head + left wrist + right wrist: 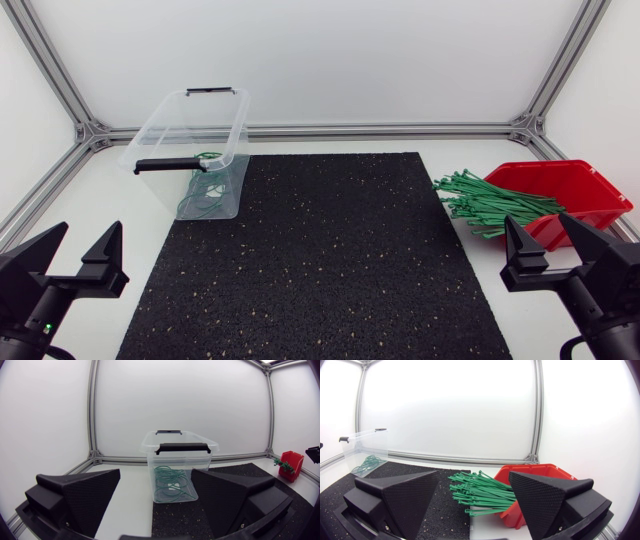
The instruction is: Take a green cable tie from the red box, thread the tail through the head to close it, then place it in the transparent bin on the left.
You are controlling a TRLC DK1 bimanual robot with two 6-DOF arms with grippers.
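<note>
A red box (570, 187) sits at the table's right, with a bundle of green cable ties (487, 203) spilling from it onto the mat. In the right wrist view the ties (482, 493) and the red box (540, 476) lie just ahead of my open right gripper (472, 497). The transparent bin (192, 148) with black handles stands at the back left and holds several looped green ties (203, 190). My left gripper (75, 258) rests open at the front left, with the bin (176, 465) ahead of it. My right gripper (560, 250) is at the front right, empty.
A black speckled mat (320, 260) covers the middle of the table. An aluminium frame (300, 130) runs along the back and sides.
</note>
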